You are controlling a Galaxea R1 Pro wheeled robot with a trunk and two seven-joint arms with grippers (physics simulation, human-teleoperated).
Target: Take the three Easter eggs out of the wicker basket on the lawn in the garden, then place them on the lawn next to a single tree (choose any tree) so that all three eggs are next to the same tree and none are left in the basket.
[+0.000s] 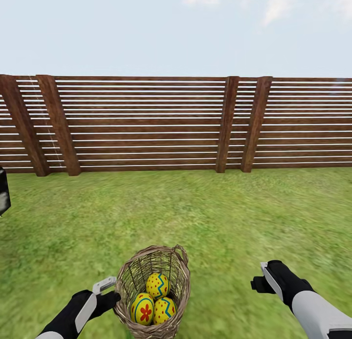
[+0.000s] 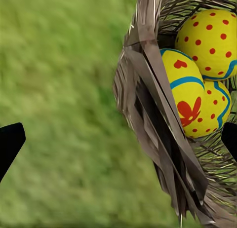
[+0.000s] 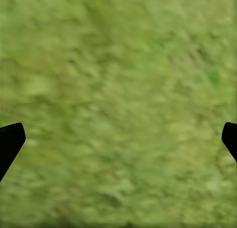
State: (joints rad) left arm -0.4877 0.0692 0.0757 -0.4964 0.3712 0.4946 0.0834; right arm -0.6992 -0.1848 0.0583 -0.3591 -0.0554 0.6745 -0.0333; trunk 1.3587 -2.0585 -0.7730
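The wicker basket point(image 1: 182, 275) stands on the lawn point(image 1: 220, 217) just in front of me. Three yellow Easter eggs lie in it: a red-dotted egg point(image 1: 158, 285), a flower egg point(image 1: 142, 308) and a zigzag egg point(image 1: 165, 309). My left gripper point(image 1: 108, 291) is open right at the basket's left wall. In the left wrist view the left gripper point(image 2: 118, 141) straddles the basket rim point(image 2: 148, 90), with the eggs point(image 2: 185, 85) close behind it. My right gripper point(image 1: 266, 276) hangs open over bare grass right of the basket, and the right gripper point(image 3: 118, 139) holds nothing. The tree is out of view.
A brown slatted wooden fence point(image 1: 146, 124) runs across the back of the garden, with thick posts at left point(image 1: 58, 129) and centre right point(image 1: 244, 124). Open grass lies between the basket and the fence. A dark object shows at the left edge.
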